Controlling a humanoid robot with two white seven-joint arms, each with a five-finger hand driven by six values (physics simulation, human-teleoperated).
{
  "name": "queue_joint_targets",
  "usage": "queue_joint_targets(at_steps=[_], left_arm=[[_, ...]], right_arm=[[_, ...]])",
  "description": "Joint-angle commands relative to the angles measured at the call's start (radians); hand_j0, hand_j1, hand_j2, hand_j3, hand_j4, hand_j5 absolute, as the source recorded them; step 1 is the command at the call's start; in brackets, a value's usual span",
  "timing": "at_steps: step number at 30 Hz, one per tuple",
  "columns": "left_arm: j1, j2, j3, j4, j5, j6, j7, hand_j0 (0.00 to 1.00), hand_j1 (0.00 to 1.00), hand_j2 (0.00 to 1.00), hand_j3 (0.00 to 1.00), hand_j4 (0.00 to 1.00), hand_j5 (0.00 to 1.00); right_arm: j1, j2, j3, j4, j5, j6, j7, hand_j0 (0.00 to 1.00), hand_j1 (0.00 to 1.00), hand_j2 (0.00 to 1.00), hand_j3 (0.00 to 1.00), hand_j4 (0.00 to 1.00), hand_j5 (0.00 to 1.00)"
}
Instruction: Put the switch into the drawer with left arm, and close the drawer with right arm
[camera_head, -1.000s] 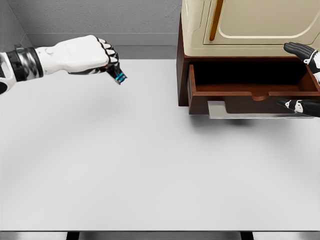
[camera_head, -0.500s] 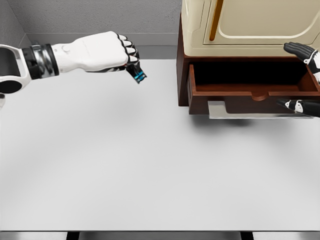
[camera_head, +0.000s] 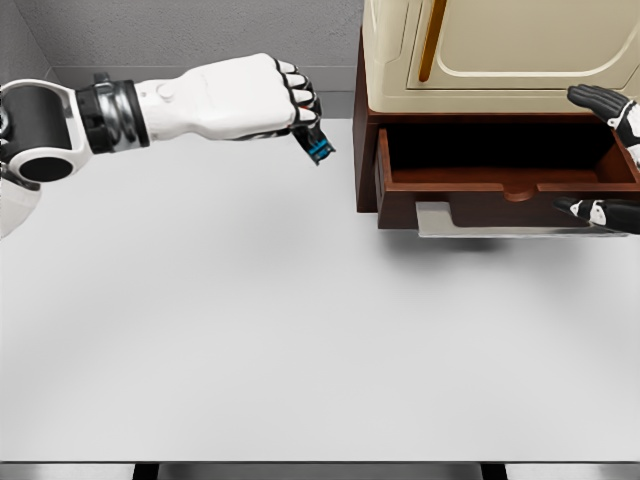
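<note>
Left hand (camera_head: 255, 97) above far part of table (camera_head: 250, 330), fingers curled tight around switch (camera_head: 319, 149). Switch is small dark piece with blue marks, sticking out below knuckles, tilted, not touching table. Drawer (camera_head: 505, 185) of brown cabinet (camera_head: 365, 140) at far right corner stands open. Right hand (camera_head: 606, 160) at right edge beside drawer, fingers spread, holding nothing.

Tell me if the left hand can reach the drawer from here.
Probably yes: the left hand, gripping the switch, is just left of the open drawer, with only the cabinet's side wall to clear.
</note>
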Motion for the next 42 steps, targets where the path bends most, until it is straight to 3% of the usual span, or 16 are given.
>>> queue_joint_targets(at_steps=[1, 32, 42], left_arm=[[-0.002, -0.015, 0.000, 0.000, 0.004, 0.002, 0.000, 0.50, 0.50, 0.50, 0.50, 0.50, 0.50], [-0.075, -0.228, -0.026, 0.014, -0.004, 0.002, -0.026, 0.50, 0.50, 0.50, 0.50, 0.50, 0.50], [-0.101, -0.315, -0.025, 0.063, -0.008, 0.002, -0.054, 0.51, 0.51, 0.51, 0.51, 0.51, 0.51]], right_arm=[[0.000, -0.001, 0.000, 0.001, -0.005, 0.000, -0.001, 1.00, 1.00, 1.00, 1.00, 1.00, 1.00], [0.002, -0.001, 0.000, 0.001, -0.005, 0.000, -0.001, 1.00, 1.00, 1.00, 1.00, 1.00, 1.00], [0.002, -0.001, 0.001, 0.001, -0.005, 0.000, -0.001, 1.00, 1.00, 1.00, 1.00, 1.00, 1.00]])
